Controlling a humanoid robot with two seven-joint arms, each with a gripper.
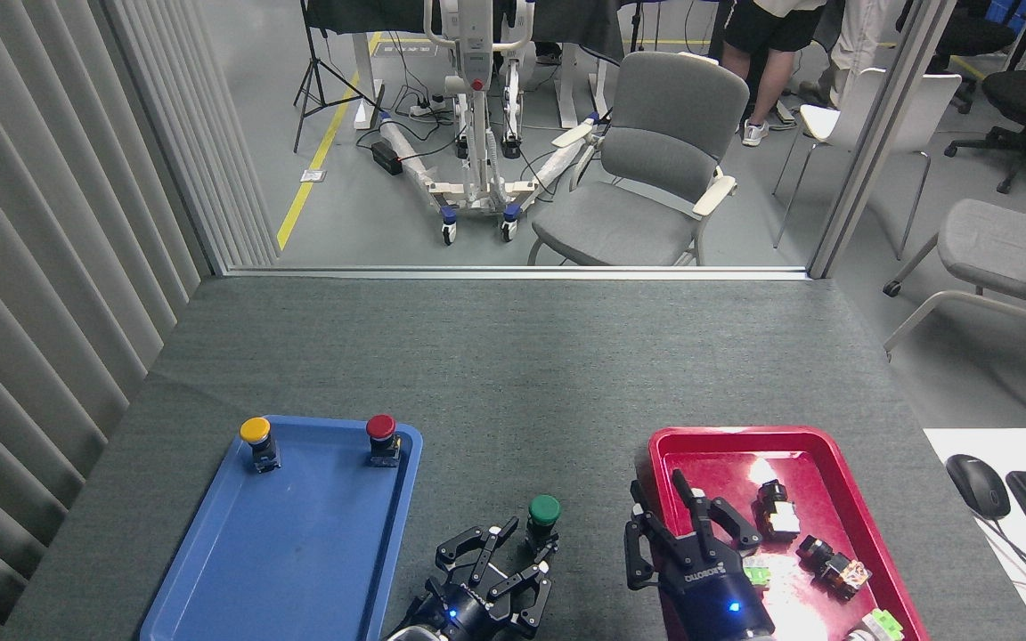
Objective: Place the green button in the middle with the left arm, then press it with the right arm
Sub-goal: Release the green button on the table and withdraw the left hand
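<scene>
The green button point(544, 514) stands upright on the bare grey tabletop point(513, 374), in the strip between the blue tray point(210, 579) and the red tray point(869, 552). It sits just ahead of the left gripper point(500, 561), at the tips of its fingers; these are spread apart and hold nothing, though whether a fingertip touches the button's dark body cannot be told. The right gripper point(682, 521) hovers to the button's right, over the near left rim of the red tray, its three fingers splayed and empty, one pointing up and forward. Blue lights glow on both wrists. Left of the left gripper, at the far end of the blue tray, stand a yellow button point(256, 441) and a red button point(381, 438), well apart from each other. To the right of the right gripper, small dark parts point(776, 507) lie scattered inside the red tray. Beyond the table a grey chair point(655, 169) stands on the workshop floor.
</scene>
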